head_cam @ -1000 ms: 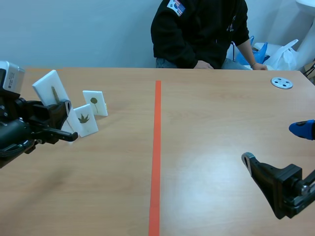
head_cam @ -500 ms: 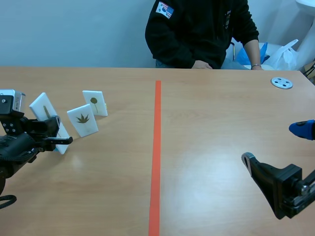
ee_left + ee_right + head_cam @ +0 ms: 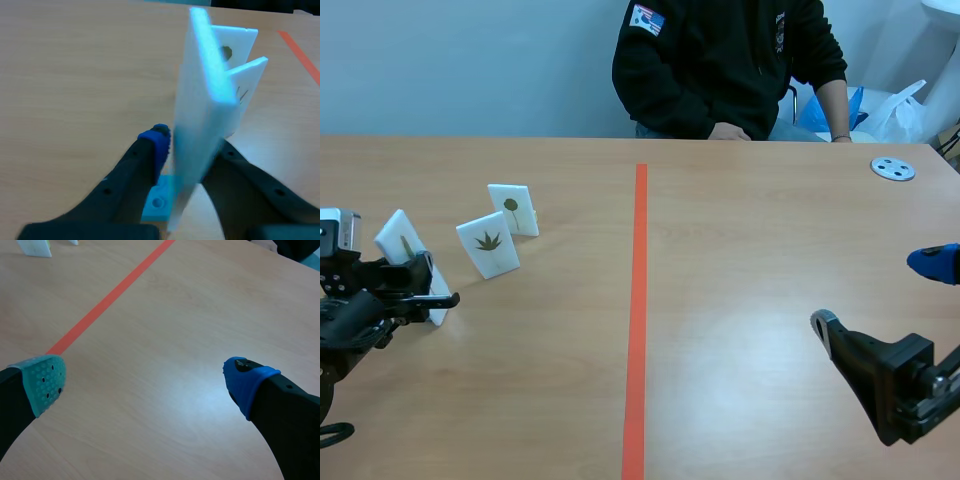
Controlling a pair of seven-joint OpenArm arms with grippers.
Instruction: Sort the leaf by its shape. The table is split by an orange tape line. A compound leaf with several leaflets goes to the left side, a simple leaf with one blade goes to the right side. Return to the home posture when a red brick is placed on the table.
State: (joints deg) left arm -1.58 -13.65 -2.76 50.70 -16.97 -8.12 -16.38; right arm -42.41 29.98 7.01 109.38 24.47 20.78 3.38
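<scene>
Wooden tabletop (image 3: 740, 300), orange tape line (image 3: 637, 320) down middle. Left end effector (image 3: 432, 285) clamped on white leaf card (image 3: 398, 236), low on left side, beside lobed-leaf card (image 3: 488, 243) and round-leaf card (image 3: 513, 208). Right end effector (image 3: 145, 380) wide open, empty.

The left arm (image 3: 350, 312) hangs low at the left, jaws clamped on a white card (image 3: 205, 100). The right arm (image 3: 895, 385) lies low at the right, jaws spread wide.
</scene>
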